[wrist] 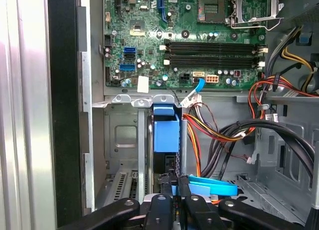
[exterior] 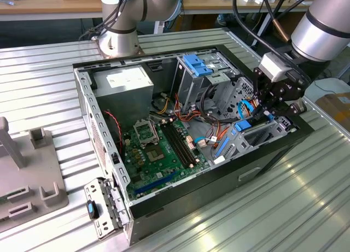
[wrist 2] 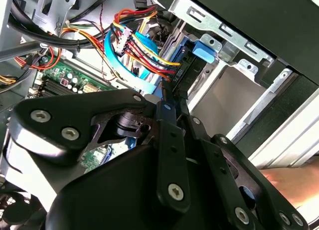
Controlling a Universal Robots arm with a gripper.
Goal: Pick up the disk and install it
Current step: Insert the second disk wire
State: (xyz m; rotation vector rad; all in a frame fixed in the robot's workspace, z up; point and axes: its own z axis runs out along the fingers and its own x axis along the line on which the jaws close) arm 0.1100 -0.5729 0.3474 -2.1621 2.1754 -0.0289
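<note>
The disk (wrist: 165, 132) stands on edge in the drive bay at the case's front corner, its bright blue carrier frame facing up. In the exterior view the disk (exterior: 243, 126) is at the right end of the open computer case (exterior: 82, 99). My gripper (wrist: 173, 187) reaches down into that bay, and its black fingers (wrist: 160, 200) are closed on the thin edge of the disk. In the second wrist view the gripper (wrist 2: 169, 98) pinches the same edge, below the blue tab of the disk (wrist 2: 204, 50). In the exterior view my gripper (exterior: 266, 107) hangs over the bay.
Bundles of red, yellow and black cables (wrist: 224, 135) and a flat blue cable (wrist: 212, 186) lie right beside the bay. The green motherboard (exterior: 158, 148) fills the case floor, with a power supply (exterior: 126, 82) at the back. A light blue bracket (exterior: 197, 63) tops the upper drive cage.
</note>
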